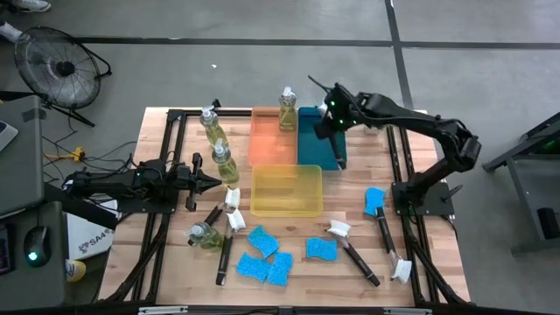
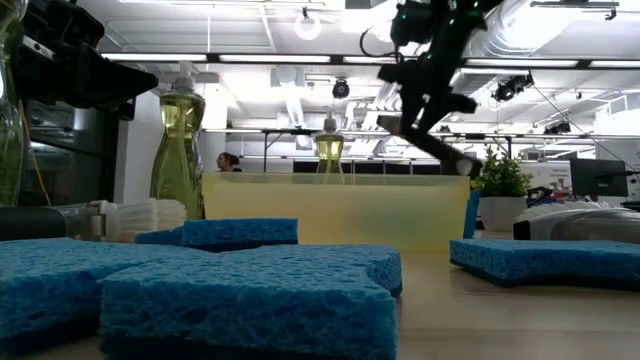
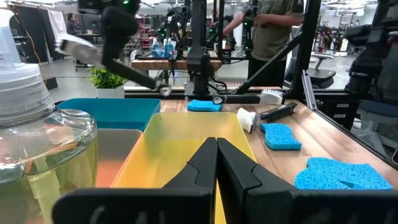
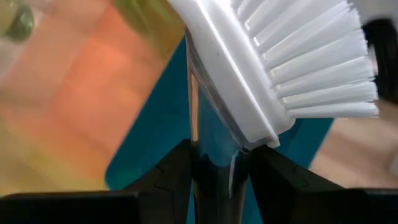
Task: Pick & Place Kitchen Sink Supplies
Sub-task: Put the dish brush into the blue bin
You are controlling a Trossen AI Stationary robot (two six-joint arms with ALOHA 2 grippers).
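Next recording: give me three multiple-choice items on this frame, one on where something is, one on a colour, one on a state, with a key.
1. Where is the right gripper?
A. Over the teal tray
B. Beside the lying bottle
C. Off the table

2. What colour is the tray lying nearest the blue sponges?
A. Orange
B. Teal
C. Yellow

3. How do the left gripper's fingers stand?
A. Wide open
C. Shut on a sponge
B. Shut on nothing

Key:
1 A: the high view puts it above the teal tray, holding a dish brush by the handle.
2 C: the yellow tray sits just above the sponges in the high view.
3 B: in the left wrist view the left gripper has its fingers together with nothing between them.
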